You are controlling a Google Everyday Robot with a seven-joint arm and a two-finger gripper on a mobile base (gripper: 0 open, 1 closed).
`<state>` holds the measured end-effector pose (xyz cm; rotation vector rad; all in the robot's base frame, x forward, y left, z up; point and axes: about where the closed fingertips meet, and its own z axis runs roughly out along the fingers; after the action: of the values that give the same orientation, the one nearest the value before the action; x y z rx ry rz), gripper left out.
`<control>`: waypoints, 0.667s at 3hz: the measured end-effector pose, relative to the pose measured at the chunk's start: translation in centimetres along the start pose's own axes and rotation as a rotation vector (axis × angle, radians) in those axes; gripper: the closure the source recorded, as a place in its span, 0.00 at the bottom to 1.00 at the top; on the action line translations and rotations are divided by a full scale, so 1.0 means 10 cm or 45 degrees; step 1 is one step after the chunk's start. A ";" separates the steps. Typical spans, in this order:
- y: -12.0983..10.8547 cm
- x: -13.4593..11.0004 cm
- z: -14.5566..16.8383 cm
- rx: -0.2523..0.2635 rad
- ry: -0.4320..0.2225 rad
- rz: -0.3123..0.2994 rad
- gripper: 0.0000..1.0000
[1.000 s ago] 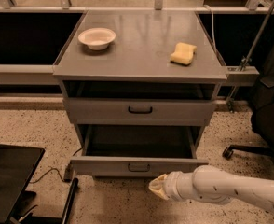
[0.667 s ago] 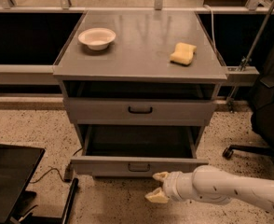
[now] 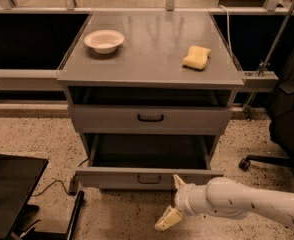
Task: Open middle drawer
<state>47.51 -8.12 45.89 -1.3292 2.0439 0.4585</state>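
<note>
The middle drawer (image 3: 112, 178) stood open, its low grey front jutting out from the cabinet beneath the taller upper drawer (image 3: 197, 119), which was shut. Just in front of it and right of its black loop handle (image 3: 149, 179), the hand (image 3: 173, 200) hung with its two fingers spread wide and gripping nothing, the upper fingertip close to the drawer front. On the cabinet's surface (image 3: 152, 49) sat a white bowl (image 3: 104, 40) and, well apart, a yellow sponge (image 3: 196, 57).
</note>
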 end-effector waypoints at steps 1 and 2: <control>-0.17 -0.13 -0.08 0.086 0.043 -0.063 0.00; -0.52 -0.35 -0.27 0.264 0.126 -0.177 0.00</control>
<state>52.35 -9.57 50.54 -1.3779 2.0005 0.1167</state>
